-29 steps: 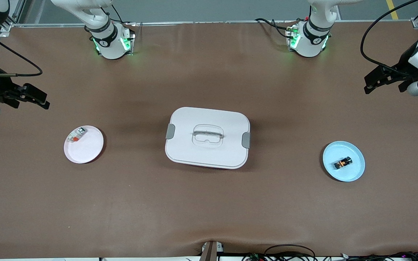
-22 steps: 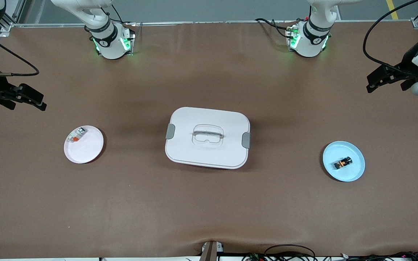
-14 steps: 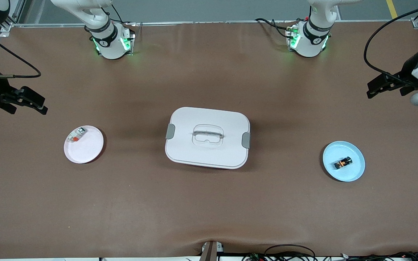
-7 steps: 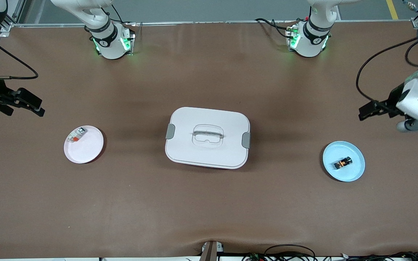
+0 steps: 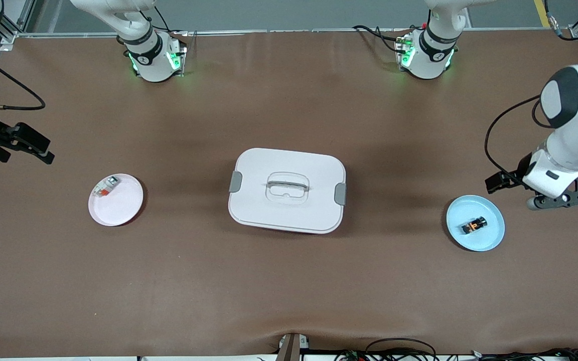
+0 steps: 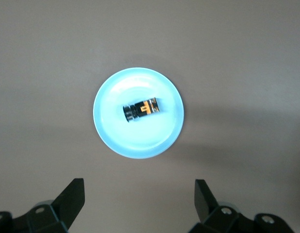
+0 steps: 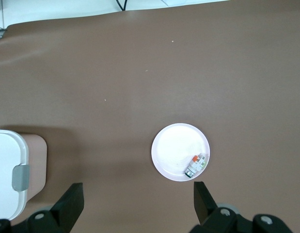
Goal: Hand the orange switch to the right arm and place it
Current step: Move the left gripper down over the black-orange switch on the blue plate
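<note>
One orange switch, a stubby black block with bright orange markings, is seen lying at the centre of the blue plate. At its one o'clock, the left gripper is held spread, empty. The right gripper is spread too, at eleven o'clock of the pink plate.

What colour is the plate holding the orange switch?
Light blue. The plate under the orange switch shows best in the left wrist view.

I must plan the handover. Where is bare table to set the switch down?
Bare table lies between the white box and the blue plate holding the orange switch, and between the box and the pink plate. Nowhere is crowded.
</note>
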Tool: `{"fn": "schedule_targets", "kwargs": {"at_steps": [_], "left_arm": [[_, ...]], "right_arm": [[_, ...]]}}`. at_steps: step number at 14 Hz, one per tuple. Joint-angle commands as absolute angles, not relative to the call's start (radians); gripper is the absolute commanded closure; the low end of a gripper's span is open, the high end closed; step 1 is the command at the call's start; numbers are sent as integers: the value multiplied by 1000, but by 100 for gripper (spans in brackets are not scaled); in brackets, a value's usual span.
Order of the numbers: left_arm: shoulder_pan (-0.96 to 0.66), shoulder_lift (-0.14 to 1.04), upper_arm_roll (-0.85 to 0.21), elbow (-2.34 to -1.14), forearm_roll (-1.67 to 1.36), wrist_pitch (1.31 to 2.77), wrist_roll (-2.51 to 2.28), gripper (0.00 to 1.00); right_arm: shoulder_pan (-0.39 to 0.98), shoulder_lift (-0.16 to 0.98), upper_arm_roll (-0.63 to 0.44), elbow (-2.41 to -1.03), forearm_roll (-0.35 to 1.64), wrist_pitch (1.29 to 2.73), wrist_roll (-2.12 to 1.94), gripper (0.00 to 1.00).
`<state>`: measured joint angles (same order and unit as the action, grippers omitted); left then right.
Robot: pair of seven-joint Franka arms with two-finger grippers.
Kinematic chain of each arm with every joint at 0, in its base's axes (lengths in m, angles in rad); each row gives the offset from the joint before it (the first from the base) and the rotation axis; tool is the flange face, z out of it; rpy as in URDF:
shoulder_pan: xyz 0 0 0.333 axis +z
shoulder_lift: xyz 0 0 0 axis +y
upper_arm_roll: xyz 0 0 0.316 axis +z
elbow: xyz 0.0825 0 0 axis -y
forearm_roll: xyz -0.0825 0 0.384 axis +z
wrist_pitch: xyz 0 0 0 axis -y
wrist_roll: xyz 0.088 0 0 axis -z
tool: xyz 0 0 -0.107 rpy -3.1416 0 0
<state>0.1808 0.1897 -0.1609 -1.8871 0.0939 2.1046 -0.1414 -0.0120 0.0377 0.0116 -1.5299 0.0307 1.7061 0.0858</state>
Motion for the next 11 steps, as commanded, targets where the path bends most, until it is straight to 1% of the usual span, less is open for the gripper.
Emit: {"fn": "schedule_targets", "kwargs": {"at_steps": [1, 8, 11], "left_arm": [[215, 277, -164, -1881, 115, 2204, -167, 0], [222, 469, -161, -1865, 115, 2400, -255, 0], [221, 528, -158, -1836, 155, 2418, -285, 0]], "right_arm": [[-41, 49, 17, -1506, 17, 1697, 78, 0], [-37, 74, 18, -1508, 17, 1694, 78, 0], [-37, 95, 18, -1511, 18, 1694, 77, 0]]}}
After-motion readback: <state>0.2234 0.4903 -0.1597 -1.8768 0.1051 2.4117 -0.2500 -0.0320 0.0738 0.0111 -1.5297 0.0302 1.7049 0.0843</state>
